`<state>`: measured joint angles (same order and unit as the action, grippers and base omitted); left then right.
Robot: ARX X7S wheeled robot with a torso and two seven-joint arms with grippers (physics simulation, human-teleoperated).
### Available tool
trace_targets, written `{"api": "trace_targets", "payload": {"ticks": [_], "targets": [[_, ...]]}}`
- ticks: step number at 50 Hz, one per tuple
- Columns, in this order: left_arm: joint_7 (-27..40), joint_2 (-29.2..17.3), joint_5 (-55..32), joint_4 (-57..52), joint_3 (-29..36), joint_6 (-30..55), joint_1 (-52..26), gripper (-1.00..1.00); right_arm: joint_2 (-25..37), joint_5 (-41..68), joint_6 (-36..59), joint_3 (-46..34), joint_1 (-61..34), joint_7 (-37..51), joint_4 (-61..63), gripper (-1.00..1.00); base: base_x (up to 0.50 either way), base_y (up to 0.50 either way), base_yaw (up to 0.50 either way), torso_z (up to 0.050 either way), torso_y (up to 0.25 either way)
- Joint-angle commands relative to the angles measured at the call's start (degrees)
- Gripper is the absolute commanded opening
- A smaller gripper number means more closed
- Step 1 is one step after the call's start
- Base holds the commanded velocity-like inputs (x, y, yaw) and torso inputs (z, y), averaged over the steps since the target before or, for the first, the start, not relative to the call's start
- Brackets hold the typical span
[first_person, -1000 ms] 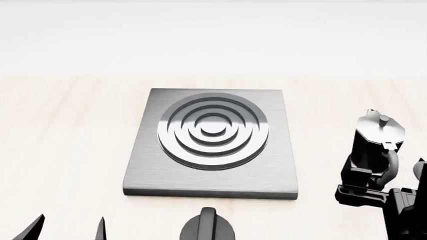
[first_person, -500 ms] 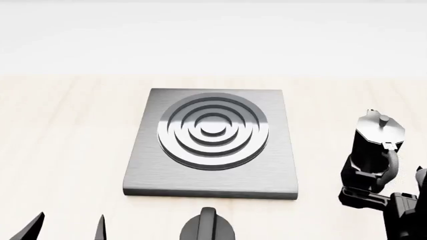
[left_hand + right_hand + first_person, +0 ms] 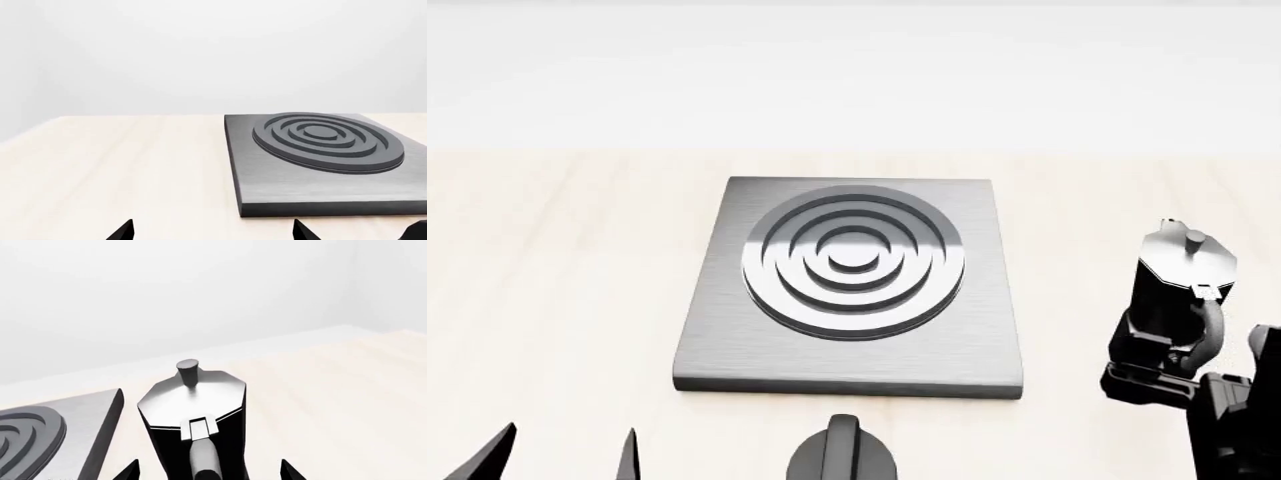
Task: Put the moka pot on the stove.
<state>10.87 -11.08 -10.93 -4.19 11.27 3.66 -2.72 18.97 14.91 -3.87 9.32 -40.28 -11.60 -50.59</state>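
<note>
The moka pot point(image 3: 193, 415) is seen standing on the table point(image 3: 561, 300), right of the stove point(image 3: 851, 285). The right gripper point(image 3: 208, 471) is spread, fingertips flanking the pot's handle, ungrasped.

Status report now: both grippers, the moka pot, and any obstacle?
Right gripper open, fingertips either side of moka pot. Left gripper open, idle. Pot on table beside stove. Path clear.
</note>
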Motion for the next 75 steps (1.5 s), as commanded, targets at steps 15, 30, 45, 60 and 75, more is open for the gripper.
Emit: {"api": "trace_targets", "payload": {"ticks": [15, 30, 45, 60, 75], "targets": [[0.31, -0.38, -0.39, 0.11, 0.28, -0.9, -0.01, 1.0, -0.09, -1.78, -3.9, -0.59, -1.49, 0.14, -6.59, -1.0, 0.0, 0.0, 0.0, 0.0, 0.0], [0.62, -0.62, -0.97, 0.28, 0.49, -1.03, -0.5, 1.0, -1.65, -15.81, -1.31, -10.19, -3.54, 11.54, 6.45, -1.0, 0.0, 0.0, 0.0, 0.0, 0.0], [1.05, -1.04, -1.32, 0.29, 0.84, 0.03, -1.58, 1.0, -2.77, -17.5, -3.41, -12.68, -7.92, 11.31, 2.94, -1.0, 0.0, 0.0, 0.0, 0.0, 0.0], [1.46, -1.59, -2.14, -0.64, 0.76, 0.12, -1.01, 1.0, -5.7, -17.23, -7.05, -14.32, -16.72, 9.51, -5.54, -1.0, 0.0, 0.0, 0.0, 0.0, 0.0], [1.74, -2.09, -2.77, -1.43, 0.82, -0.17, -0.32, 1.0, -9.74, -15.97, -11.78, -15.31, -25.24, 6.5, -15.78, -1.0, 0.0, 0.0, 0.0, 0.0, 0.001]]}}
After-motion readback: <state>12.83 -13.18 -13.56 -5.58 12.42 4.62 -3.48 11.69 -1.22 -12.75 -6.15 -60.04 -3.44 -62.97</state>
